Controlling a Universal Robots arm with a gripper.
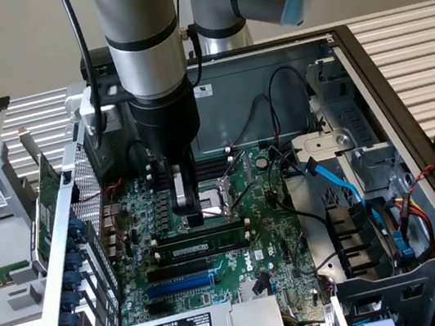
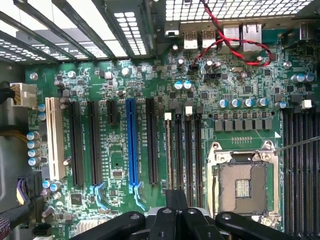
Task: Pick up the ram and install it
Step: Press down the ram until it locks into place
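Pincer [image 1: 190, 213] shut tight, nothing in it that I can see, tip low over the motherboard [image 1: 266, 205]; ram [image 1: 204, 248] on edge in its slot just at six o'clock: I judge square, even downward pressure best.

The gripper [image 1: 189, 209] hides the motherboard [image 1: 265, 230] directly beneath its closed fingertips, so contact there cannot be told. In the wrist view, the gripper [image 2: 176, 210] is cut off by the picture's edge. Label print below it is too small to read.
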